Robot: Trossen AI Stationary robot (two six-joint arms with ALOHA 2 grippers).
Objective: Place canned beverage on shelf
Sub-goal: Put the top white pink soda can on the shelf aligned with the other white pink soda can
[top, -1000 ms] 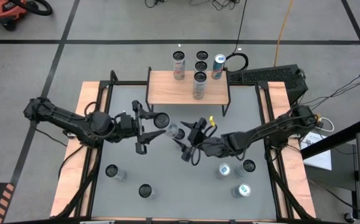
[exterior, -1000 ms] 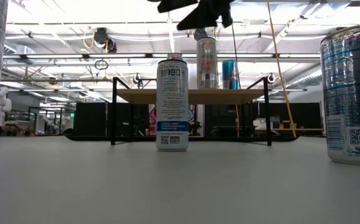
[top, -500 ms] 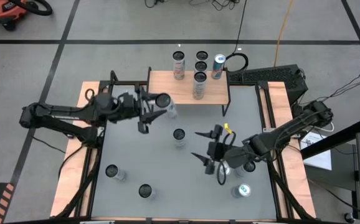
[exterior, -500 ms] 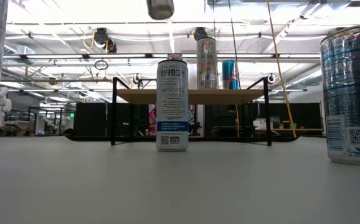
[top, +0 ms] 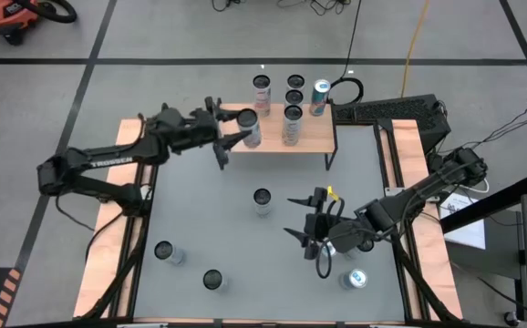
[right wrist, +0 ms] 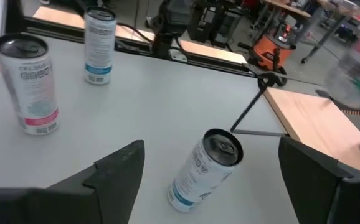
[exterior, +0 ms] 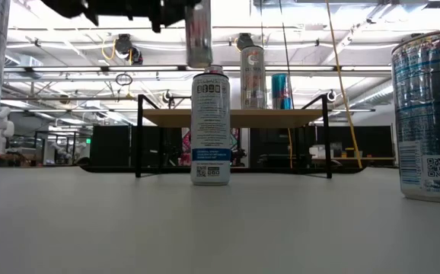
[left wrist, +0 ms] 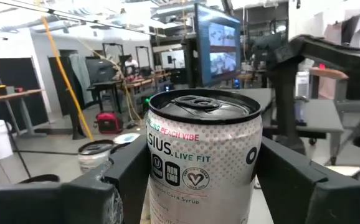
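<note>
The left gripper (top: 238,130) is holding a canned beverage (top: 250,128) upright, with its two fingers pressing on the sides of the can. In the high view the can is hanging over the left part of the shelf (top: 314,137), close to the shelf's front edge. In the low view this can (exterior: 198,34) is floating above the level of the wooden top (exterior: 281,116), not touching it. The left wrist view is showing the same can (left wrist: 202,158) between the dark fingers (left wrist: 292,180); its label is reading "PEACH VIBE".

Another can (top: 291,125) is already standing on the shelf, near the middle. Four more cans (top: 294,91) are standing on the shelf, toward its back edge.

The right gripper (top: 305,219) is waiting over the right part of the table (top: 200,210), with its fingers spread wide and nothing between them. One white and blue can (top: 263,200) is standing alone in the middle of the table. Two cans (top: 188,266) are standing near the front left corner, and some cans (top: 355,279) are near the right arm.
</note>
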